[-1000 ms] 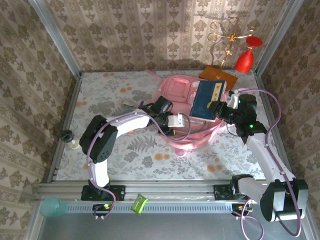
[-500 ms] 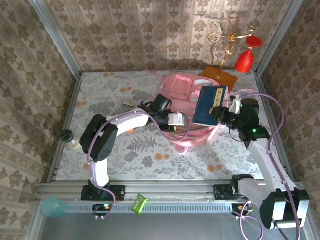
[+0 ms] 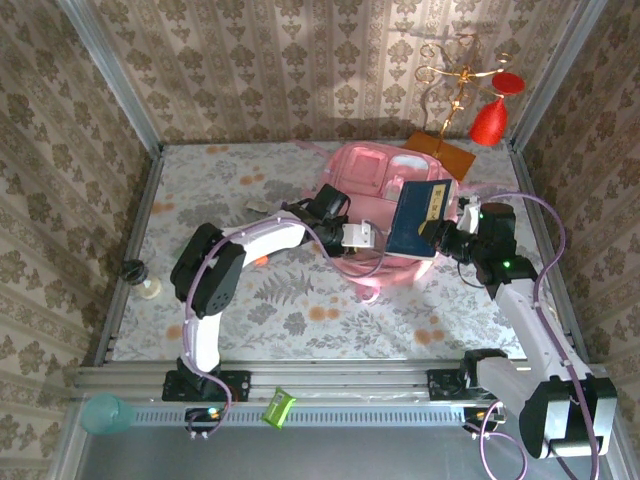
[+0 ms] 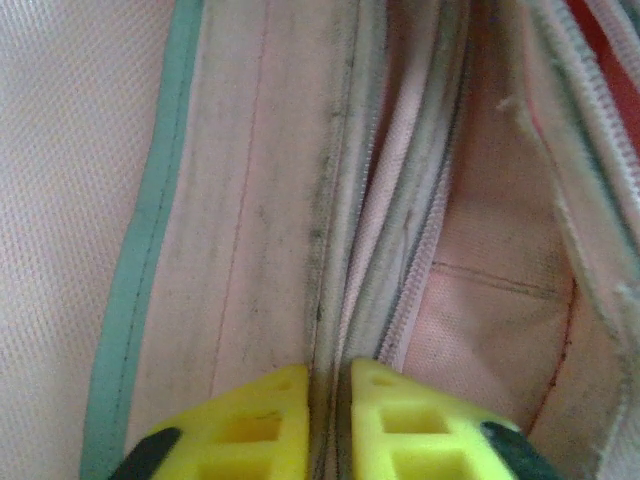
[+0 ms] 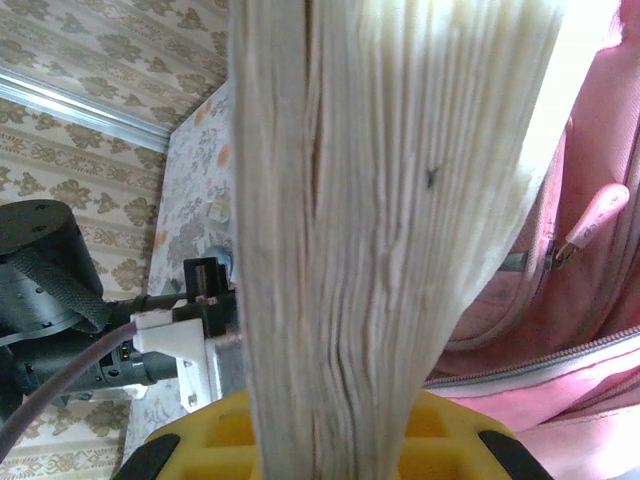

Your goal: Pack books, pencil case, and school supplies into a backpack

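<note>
Your left jaws are all but together, pinching a seam of the backpack (image 4: 230, 200) beside its zip. In the left wrist view, the yellow fingers (image 4: 270, 410) have only a thin fold of pink fabric between them. That bite looks shallow, so pull gently or I think it will slip out.

Your right jaws are clamped on the long page-edge side of the navy book (image 5: 380, 200), one yellow pad on each cover. The book stands upright with its page edges facing the wrist camera.

From above, the book (image 3: 420, 215) is raised over the right half of the backpack (image 3: 365, 185), which lies on the counter (image 3: 250, 300) towards the back. Just behind it is the orange stand base (image 3: 440, 155).

The step in hand looks like opening the mouth so the book can go in:
- Draw the pinched edge up and towards the left arm, so the gap widens before the book comes down.
- Turn the book until its long edge runs along the zip line, then lead in with one corner.
- Hold the right grip until the lower edge is well inside, because the zip teeth could catch the cover.
</note>
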Available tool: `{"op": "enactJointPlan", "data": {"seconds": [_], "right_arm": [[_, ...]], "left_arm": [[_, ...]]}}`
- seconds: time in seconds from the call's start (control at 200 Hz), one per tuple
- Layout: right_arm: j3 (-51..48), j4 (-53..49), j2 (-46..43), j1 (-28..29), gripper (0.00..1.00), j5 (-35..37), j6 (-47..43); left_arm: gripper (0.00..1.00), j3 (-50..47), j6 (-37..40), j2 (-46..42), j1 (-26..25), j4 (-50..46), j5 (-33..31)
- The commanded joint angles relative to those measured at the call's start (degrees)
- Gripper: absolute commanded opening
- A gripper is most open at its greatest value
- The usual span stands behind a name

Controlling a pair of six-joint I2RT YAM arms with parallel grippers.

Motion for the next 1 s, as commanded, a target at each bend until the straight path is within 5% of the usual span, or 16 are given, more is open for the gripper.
{"op": "enactJointPlan", "data": {"seconds": [0.0, 0.46, 0.65, 0.705, 0.765, 0.995], "right_arm": [[-0.7, 0.2, -2.1, -0.5, 0.0, -0.5, -1.2], [-3.4, -4.2, -2.9, -0.7, 0.0, -0.7, -2.7], [-2.0, -3.6, 0.0, -0.7, 0.0, -2.7, -3.5], [-1.8, -3.3, 0.1, -0.6, 0.0, -2.6, -3.6], [-1.9, -3.0, 0.0, -0.7, 0.0, -2.6, -3.5], [-2.5, -3.5, -0.8, -0.7, 0.0, -2.2, -3.9]], "left_arm": [[0.0, 0.2, -0.2, -0.1, -0.3, 2.7, -1.8], [0.0, -20.6, -20.3, -21.7, -0.1, 14.6, 4.1], [0.0, -29.2, -20.4, -27.6, -0.5, 21.0, -3.9], [0.24, -26.1, -18.1, -25.4, 1.0, 18.6, -4.3], [0.37, -21.5, -12.8, -22.0, 2.0, 14.8, -4.1], [0.49, -7.0, 2.2, -9.1, 3.3, 4.4, -4.6]]}}
